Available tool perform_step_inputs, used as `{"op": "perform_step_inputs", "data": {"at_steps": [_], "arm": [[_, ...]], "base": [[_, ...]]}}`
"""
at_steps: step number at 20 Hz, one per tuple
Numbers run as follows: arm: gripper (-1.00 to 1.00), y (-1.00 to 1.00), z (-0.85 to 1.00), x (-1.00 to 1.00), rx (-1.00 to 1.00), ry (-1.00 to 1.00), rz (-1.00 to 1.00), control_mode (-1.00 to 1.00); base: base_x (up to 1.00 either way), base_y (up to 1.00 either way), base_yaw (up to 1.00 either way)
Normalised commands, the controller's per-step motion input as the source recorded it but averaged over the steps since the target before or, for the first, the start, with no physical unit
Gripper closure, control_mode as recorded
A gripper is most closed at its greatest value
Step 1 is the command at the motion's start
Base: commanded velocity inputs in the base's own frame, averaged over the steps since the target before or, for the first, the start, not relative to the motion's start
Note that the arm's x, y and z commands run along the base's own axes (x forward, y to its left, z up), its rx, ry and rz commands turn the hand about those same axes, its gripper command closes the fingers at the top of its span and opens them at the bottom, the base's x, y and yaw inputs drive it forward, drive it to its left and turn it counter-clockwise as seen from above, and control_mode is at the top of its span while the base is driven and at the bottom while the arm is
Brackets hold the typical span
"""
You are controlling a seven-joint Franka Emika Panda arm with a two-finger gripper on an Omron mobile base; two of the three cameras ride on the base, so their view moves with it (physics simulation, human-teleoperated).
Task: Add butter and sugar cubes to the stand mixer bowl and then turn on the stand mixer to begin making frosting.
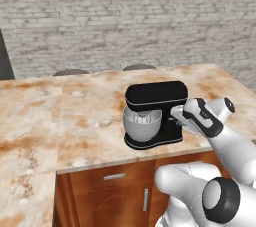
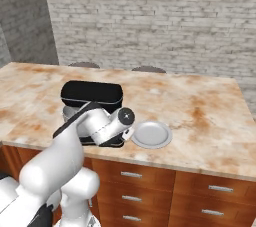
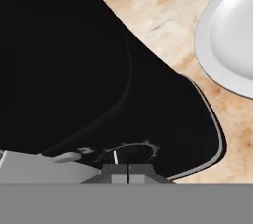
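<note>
The end effector (image 3: 128,172), fingers pressed together and empty, sits against the stand mixer (image 1: 156,102) at frame centre. Likely it is working the mixer's switch.

Whitewashed grey brick wall (image 1: 125,16) across the back. Marbled orange-beige stone surface (image 1: 60,116), L-shaped in the left base view. Wooden cabinet fronts (image 2: 200,191) below, silver bar handles (image 2: 131,174). Two dark rounded chair backs (image 1: 71,72) behind the far edge. Even, flat light.
</note>
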Motion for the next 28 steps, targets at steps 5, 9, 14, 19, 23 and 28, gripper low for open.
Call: {"op": "perform_step_inputs", "data": {"at_steps": [5,9,14,19,23,28], "arm": [[1.0,-0.11,-0.01,0.07,0.0,-0.02,0.0,-1.0],[1.0,-0.02,-0.15,0.04,0.0,0.0,0.0,-1.0],[1.0,-0.04,-0.09,-0.07,0.0,-0.01,0.0,-1.0],[1.0,-0.06,0.61,-0.61,0.0,-0.14,0.0,-1.0],[1.0,0.0,0.25,-0.19,0.0,-0.02,0.0,-1.0],[1.0,0.11,0.04,0.0,0.0,0.0,0.0,-1.0]], "base": [[0.0,0.0,0.0],[0.0,0.0,0.0],[0.0,0.0,0.0],[0.0,0.0,0.0],[0.0,0.0,0.0],[0.0,0.0,0.0]]}}
